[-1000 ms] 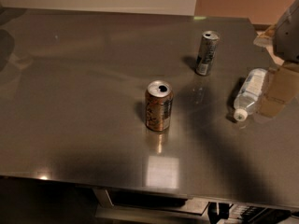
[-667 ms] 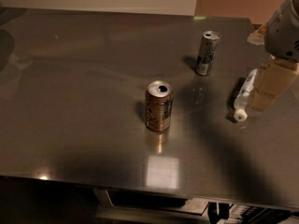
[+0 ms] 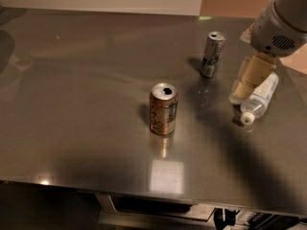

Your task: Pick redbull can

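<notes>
The redbull can (image 3: 212,54) is slim, silver-grey with dark markings, and stands upright at the far right part of the steel table (image 3: 86,104). My gripper (image 3: 243,86) comes in from the upper right on a white arm (image 3: 280,25). It hangs to the right of the redbull can, apart from it, and partly covers the lying bottle. It holds nothing that I can see.
A shorter orange-brown can (image 3: 163,108) stands open-topped near the table's middle. A clear plastic bottle with a white cap (image 3: 259,98) lies on its side at the right, under the gripper. The table's front edge runs along the bottom of the view.
The arm has moved left into the view, from the right edge to over the bottle, closer to the redbull can. The cans and bottle have not moved.
</notes>
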`<state>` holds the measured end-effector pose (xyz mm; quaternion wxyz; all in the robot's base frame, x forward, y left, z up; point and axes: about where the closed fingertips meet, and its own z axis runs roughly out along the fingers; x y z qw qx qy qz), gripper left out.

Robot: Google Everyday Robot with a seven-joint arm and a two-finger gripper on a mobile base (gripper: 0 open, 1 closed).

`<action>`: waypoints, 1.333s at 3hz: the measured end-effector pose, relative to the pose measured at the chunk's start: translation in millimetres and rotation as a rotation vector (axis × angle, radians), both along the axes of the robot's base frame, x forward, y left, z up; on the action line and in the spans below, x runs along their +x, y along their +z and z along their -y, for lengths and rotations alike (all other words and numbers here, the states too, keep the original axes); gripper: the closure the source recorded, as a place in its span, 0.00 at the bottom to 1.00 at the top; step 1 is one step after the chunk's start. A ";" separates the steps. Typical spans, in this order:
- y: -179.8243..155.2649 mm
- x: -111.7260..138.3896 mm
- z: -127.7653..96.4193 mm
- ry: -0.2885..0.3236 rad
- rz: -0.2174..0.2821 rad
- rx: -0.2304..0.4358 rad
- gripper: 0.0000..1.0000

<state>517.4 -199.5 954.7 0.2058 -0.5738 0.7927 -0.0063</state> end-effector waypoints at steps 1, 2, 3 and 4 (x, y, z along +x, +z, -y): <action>-9.6 42.6 0.6 -0.070 0.008 0.039 0.00; -20.3 81.9 -0.7 -0.136 0.013 0.077 0.00; -26.7 118.3 0.0 -0.204 0.020 0.117 0.00; -27.7 144.5 1.7 -0.255 0.029 0.156 0.00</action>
